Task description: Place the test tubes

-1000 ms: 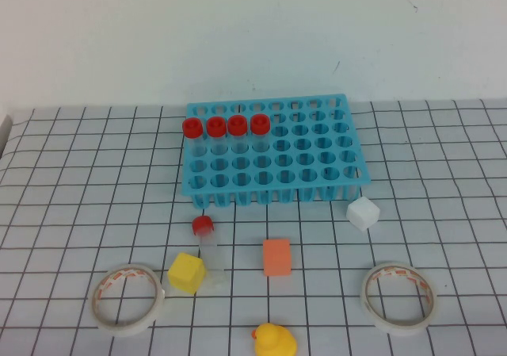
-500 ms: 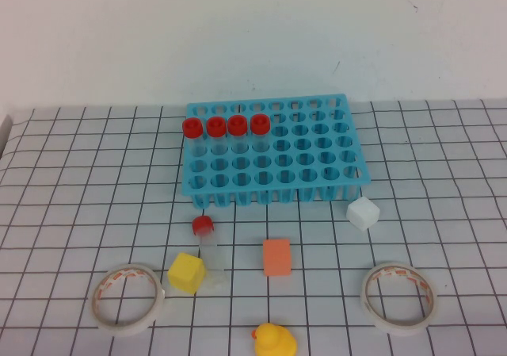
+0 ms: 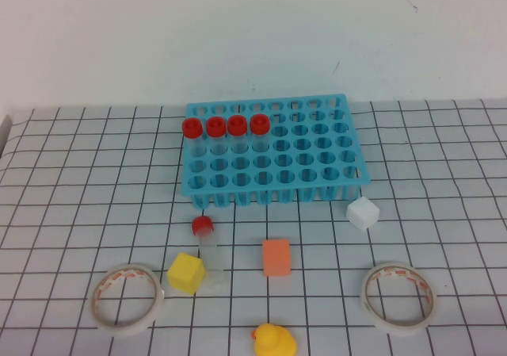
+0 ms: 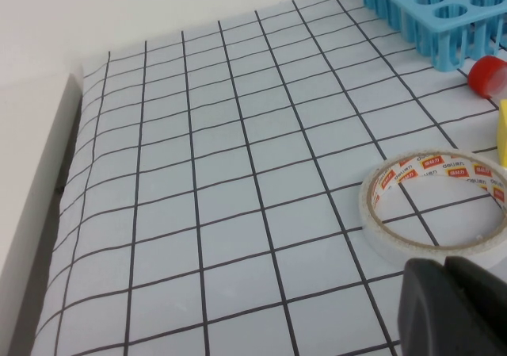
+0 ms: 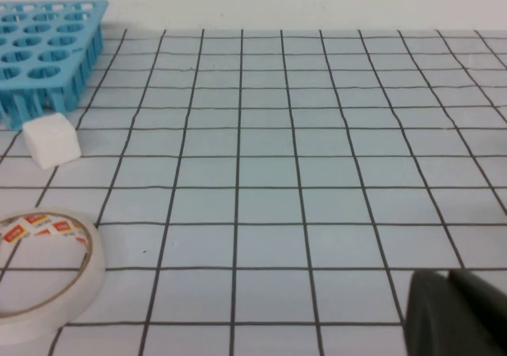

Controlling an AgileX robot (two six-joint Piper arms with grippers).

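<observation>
Tape [image 4: 428,166] near test tube [image 4: 487,77], print illegible

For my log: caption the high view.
Four tubes in rack, fifth lying by yellow block; left gripper, right gripper shut, off-frame.

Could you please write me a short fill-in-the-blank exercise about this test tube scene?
The blue rack holds ____ red-capped tubes. The cube beside the loose tube is ____. The left claw, by the left tape roll, and the right claw, over the table's right side, are both ____.
Missing words: four; yellow; shut.
</observation>
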